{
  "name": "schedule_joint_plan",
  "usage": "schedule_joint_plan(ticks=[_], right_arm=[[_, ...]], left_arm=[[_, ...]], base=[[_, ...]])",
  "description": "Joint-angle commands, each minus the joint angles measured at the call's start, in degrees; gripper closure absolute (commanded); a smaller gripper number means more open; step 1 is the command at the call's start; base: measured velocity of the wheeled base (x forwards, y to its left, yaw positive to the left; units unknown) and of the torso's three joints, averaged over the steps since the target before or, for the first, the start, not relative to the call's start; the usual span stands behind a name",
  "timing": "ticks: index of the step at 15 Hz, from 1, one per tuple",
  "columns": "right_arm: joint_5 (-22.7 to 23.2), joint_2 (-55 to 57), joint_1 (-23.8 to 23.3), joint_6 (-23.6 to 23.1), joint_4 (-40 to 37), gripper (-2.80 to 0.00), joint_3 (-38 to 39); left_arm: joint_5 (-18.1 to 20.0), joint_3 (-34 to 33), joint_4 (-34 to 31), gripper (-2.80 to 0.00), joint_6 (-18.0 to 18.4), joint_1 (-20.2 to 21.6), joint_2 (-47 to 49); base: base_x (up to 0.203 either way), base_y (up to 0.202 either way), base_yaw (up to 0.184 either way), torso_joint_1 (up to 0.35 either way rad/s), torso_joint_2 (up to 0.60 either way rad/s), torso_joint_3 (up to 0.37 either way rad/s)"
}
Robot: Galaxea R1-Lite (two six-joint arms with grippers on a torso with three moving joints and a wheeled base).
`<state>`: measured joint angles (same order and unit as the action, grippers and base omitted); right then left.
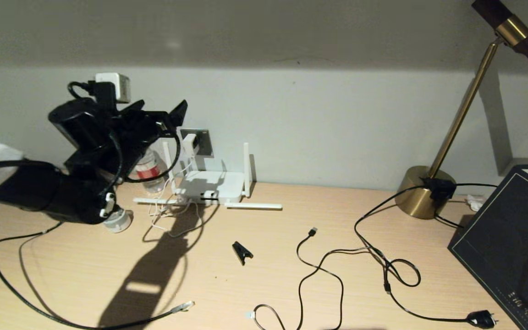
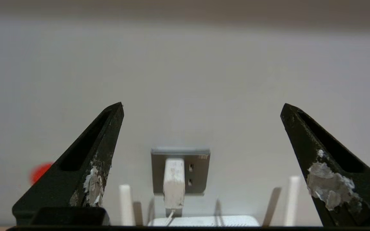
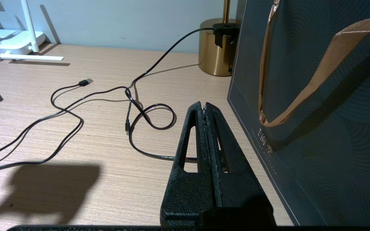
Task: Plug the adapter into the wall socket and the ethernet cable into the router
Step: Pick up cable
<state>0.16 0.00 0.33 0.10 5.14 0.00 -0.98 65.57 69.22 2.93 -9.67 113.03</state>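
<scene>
Looking through the left wrist camera, I saw the left gripper [image 2: 202, 106] spread wide, holding nothing, facing the adapter [image 2: 174, 183] seated in the wall socket [image 2: 198, 170]. My right gripper [image 3: 205, 107] sat closed and empty beside the dark bag [image 3: 316, 134]; the ethernet cable [image 1: 25, 300] lay unplugged, well apart from the router [image 1: 211, 185]

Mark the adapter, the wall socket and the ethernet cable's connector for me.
adapter [image 2: 173, 183], left wrist view, on its white body, plugged into the plate.
wall socket [image 2: 199, 173], left wrist view, on the bare grey plate beside the plug.
ethernet cable [image 1: 182, 307], head view, on the clear connector lying on the desk.
</scene>
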Motion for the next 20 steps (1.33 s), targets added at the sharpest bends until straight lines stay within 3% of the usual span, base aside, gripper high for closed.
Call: schedule_joint_plan(ticks=[1, 5, 8, 9, 11, 12, 13, 15, 19, 20], right_arm=[[0.02, 0.09, 0.02, -0.01, 0.04, 0.0, 2.02], [0.02, 0.09, 0.02, -0.01, 0.04, 0.0, 2.02], [0.02, 0.09, 0.02, -0.01, 0.04, 0.0, 2.02], [0.02, 0.09, 0.02, -0.01, 0.04, 0.0, 2.02], [0.02, 0.09, 0.02, -0.01, 0.04, 0.0, 2.02], [0.02, 0.09, 0.02, -0.01, 0.04, 0.0, 2.02], [0.02, 0.09, 0.02, -0.01, 0.04, 0.0, 2.02], [0.02, 0.09, 0.02, -0.01, 0.04, 0.0, 2.02], [0.02, 0.09, 0.02, -0.01, 0.04, 0.0, 2.02], [0.02, 0.09, 0.02, -0.01, 0.04, 0.0, 2.02]], left_arm=[[-0.12, -5.86, -1.77, 0.0, 0.36, 0.04, -14.69], [0.95, -21.75, -5.04, 0.0, 0.73, 0.01, -33.53], [5.49, -35.02, -11.78, 0.0, 1.26, -0.01, -45.79], [7.73, -38.46, -17.39, 0.0, 1.47, -0.03, -49.44], [17.8, -43.18, -32.86, 0.0, 1.87, -0.02, -53.61], [21.87, -44.18, -41.05, 0.0, 3.73, -0.03, -54.33], [24.2, -44.52, -46.96, 0.0, 9.65, -0.02, -53.94], [25.89, -44.71, -52.8, 0.0, 26.11, -0.01, -48.84], [27.62, -40.15, -59.92, 0.0, 46.03, 0.0, -33.75], [28.44, -37.65, -66.47, -2.8, 52.05, 0.06, -31.9]], base=[[0.0, 0.0, 0.0, 0.0, 0.0, 0.0], [0.0, 0.0, 0.0, 0.0, 0.0, 0.0], [0.0, 0.0, 0.0, 0.0, 0.0, 0.0], [0.0, 0.0, 0.0, 0.0, 0.0, 0.0], [0.0, 0.0, 0.0, 0.0, 0.0, 0.0], [0.0, 0.0, 0.0, 0.0, 0.0, 0.0], [0.0, 0.0, 0.0, 0.0, 0.0, 0.0], [0.0, 0.0, 0.0, 0.0, 0.0, 0.0], [0.0, 0.0, 0.0, 0.0, 0.0, 0.0], [0.0, 0.0, 0.0, 0.0, 0.0, 0.0]])
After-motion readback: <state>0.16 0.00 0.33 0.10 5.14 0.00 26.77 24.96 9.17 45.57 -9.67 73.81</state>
